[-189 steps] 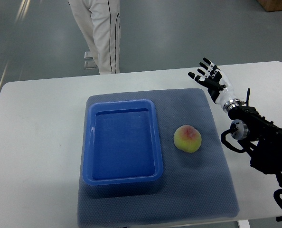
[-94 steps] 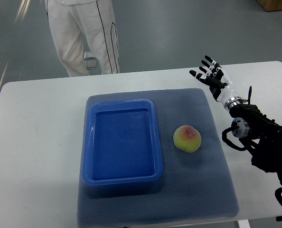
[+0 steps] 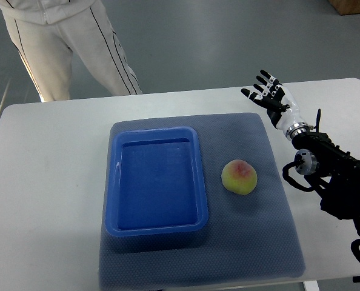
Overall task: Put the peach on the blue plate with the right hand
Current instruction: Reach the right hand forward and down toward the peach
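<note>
Right hand [image 3: 276, 103] near desk's [image 3: 46, 182] far right edge, fingers [image 3: 260, 86] spread wide, empty; peach [image 3: 239, 177] beside blue plate [image 3: 157, 227], mid-desk.

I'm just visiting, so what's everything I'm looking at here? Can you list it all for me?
table: one, white, fills most of the view
mat: one, grey-blue, on the table's middle
plate: one, blue, rectangular and empty, on the mat's left half
peach: one, yellow with a red blush, on the mat right of the plate
box: one, brown, far right corner of the floor
person: one, in white trousers, beyond the table
right hand: one, black and white, fingers spread, above the mat's far right corner
</note>
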